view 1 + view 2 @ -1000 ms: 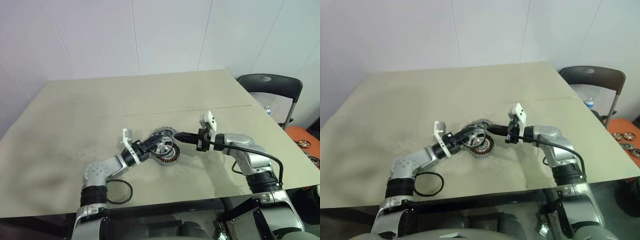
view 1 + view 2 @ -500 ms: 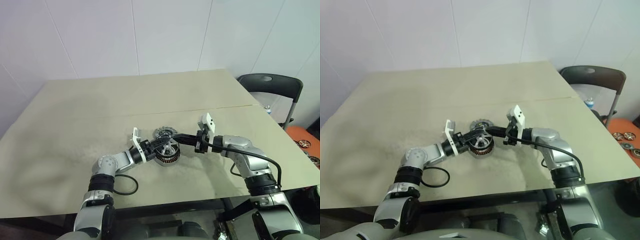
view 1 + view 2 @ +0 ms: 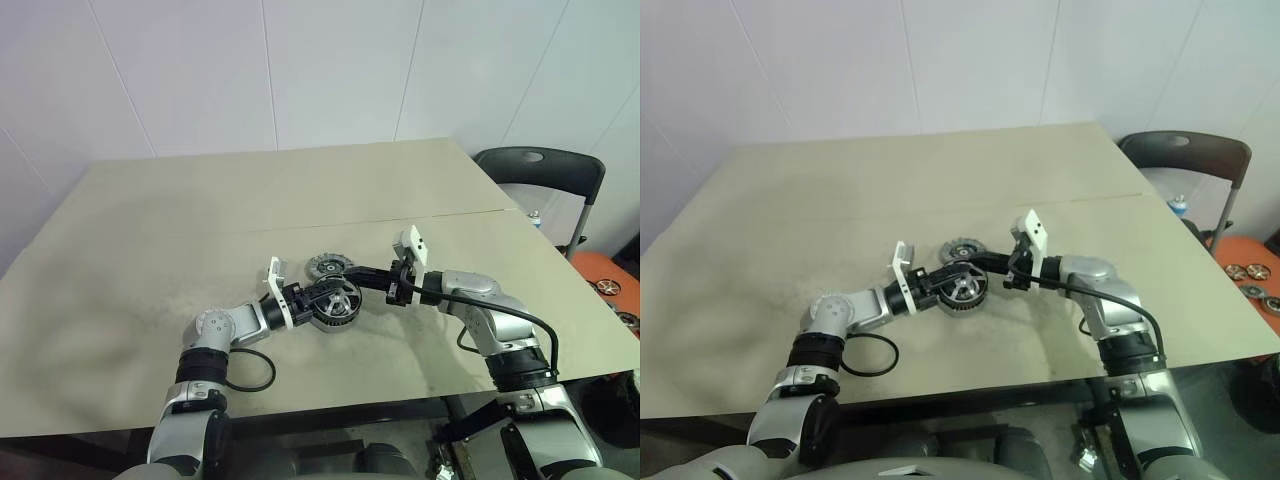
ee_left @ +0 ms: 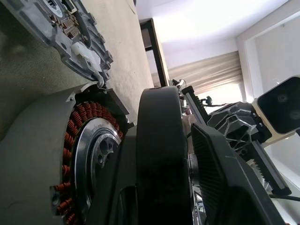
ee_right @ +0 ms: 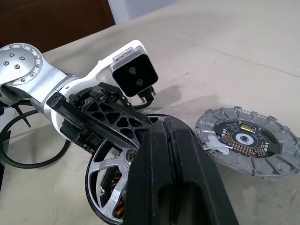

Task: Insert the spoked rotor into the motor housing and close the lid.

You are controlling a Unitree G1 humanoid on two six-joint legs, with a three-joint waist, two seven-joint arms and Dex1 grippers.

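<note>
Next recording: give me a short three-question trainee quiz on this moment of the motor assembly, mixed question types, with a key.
1. True or false: the lid already sits on the motor housing.
2. Which gripper holds the spoked rotor? A) left gripper B) right gripper C) neither
3. Fill in: the black cable loop in the right wrist view belongs to the robot's ____ arm.

Key
1. False: it lies flat on the table, apart, beyond the housing.
2. A: its fingers clamp the rotor's rim over the housing; the right gripper is shut, its tip at the rotor.
3. Left.
</note>
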